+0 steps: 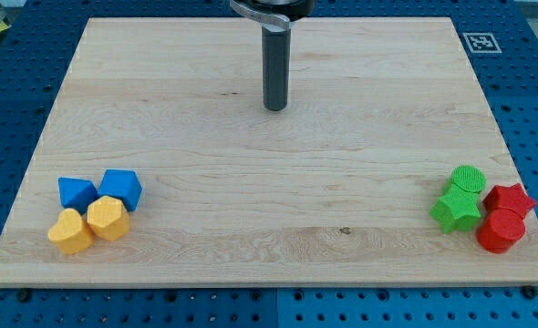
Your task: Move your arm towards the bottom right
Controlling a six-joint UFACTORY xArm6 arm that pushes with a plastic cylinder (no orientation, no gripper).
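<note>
A: Where's the tip (275, 108) of the dark rod?
B: Upper middle of the pale wooden board (251, 200); no jaws to report. Far from the red cylinder block (500, 231) at the board's lower right.

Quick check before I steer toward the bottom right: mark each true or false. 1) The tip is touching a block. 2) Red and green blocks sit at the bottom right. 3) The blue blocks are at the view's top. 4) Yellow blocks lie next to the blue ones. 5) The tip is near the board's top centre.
1) False: my tip stands apart from every block.
2) True: the green blocks and red blocks cluster there.
3) False: the blue blocks are at the bottom left.
4) True: the yellow blocks touch them.
5) True.
</note>
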